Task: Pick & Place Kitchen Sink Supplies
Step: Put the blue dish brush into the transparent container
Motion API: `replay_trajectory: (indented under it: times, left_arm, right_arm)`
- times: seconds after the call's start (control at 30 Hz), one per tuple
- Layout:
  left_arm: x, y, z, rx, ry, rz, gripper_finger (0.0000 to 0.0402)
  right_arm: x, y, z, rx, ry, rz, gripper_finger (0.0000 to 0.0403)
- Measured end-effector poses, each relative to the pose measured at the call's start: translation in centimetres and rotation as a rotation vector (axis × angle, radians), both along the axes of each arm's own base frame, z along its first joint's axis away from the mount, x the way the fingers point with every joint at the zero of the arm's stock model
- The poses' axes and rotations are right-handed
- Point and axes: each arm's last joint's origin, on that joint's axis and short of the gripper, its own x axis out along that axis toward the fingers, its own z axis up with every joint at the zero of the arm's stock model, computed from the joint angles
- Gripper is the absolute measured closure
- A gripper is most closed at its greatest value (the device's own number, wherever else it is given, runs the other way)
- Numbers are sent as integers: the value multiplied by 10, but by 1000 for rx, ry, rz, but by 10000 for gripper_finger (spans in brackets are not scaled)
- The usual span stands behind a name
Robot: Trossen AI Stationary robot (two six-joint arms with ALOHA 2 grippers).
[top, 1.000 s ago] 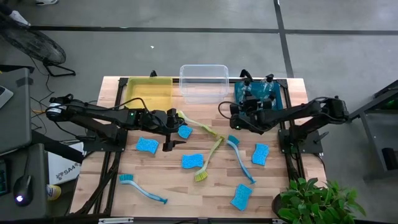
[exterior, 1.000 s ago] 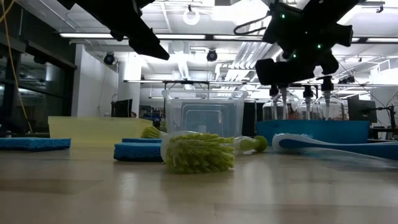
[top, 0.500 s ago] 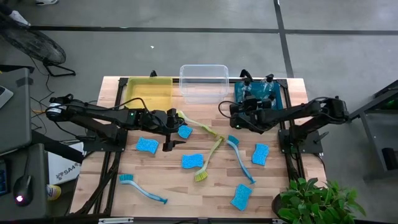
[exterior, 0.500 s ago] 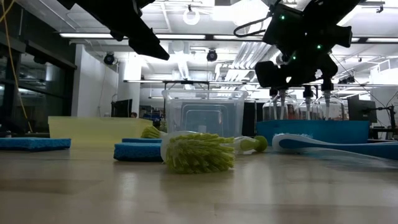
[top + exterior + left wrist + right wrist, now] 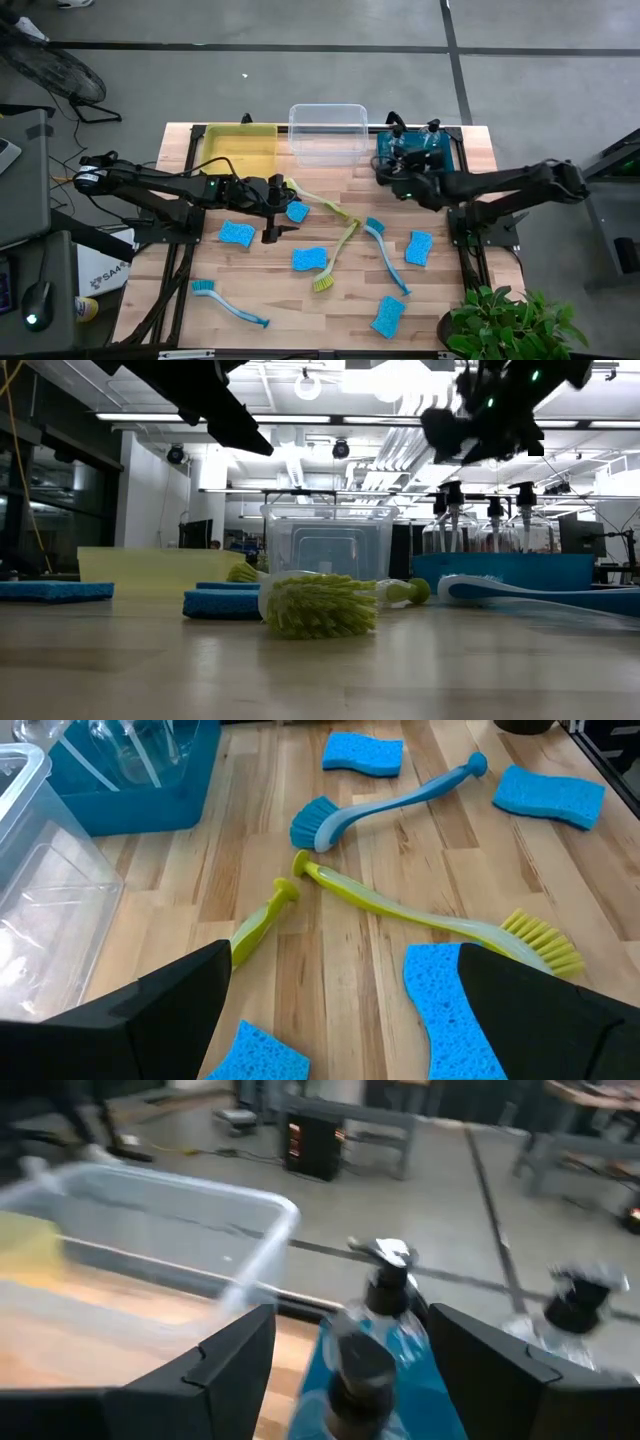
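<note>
While the high view looks down, the right gripper (image 5: 385,172) hangs at the near edge of the teal bin (image 5: 450,160) where the spray bottles (image 5: 420,148) stand, and the left gripper (image 5: 283,208) hangs over a blue sponge (image 5: 297,212) beside the yellow-green brush (image 5: 318,200). From the left wrist view, its fingers (image 5: 150,1010) are spread wide with nothing between them. From the right wrist view, the right claw is partly open and empty too, with a spray bottle nozzle (image 5: 386,1285) just ahead.

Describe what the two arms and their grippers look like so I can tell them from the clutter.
Both arms are dark, jointed, with small green lights. Left gripper and right gripper each have two broad black fingers. A black cable loops off the right wrist.
</note>
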Motion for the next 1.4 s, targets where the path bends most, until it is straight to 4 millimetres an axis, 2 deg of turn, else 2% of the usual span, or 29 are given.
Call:
replay_trajectory:
  times: [0.23,0.4,0.5,0.63,0.83,1.0,1.13,1.4]
  left_arm:
    - [1,0,0,13,-8,-16,20]
    - [11,-2,2,41,-90,-99,20]
    - [19,-4,0,47,-124,-134,20]
    - [19,-3,-3,43,-98,-133,20]
    - [11,8,10,19,-154,-165,20]
    - [-3,23,-1,-8,-210,-292,20]
    - [-23,31,-17,-55,-279,-275,20]
    - [-70,26,-46,-62,-477,-264,20]
  right_arm:
    - [-6,23,37,-98,-13,231,146]
    - [2,45,47,-134,-19,493,146]
    - [8,59,45,-131,-15,646,146]
    - [16,76,36,-99,1,785,146]
    - [31,98,13,-45,47,883,146]
    - [41,112,1,-37,43,918,146]
    - [41,117,-1,10,0,918,146]
    - [39,120,-2,101,-59,927,146]
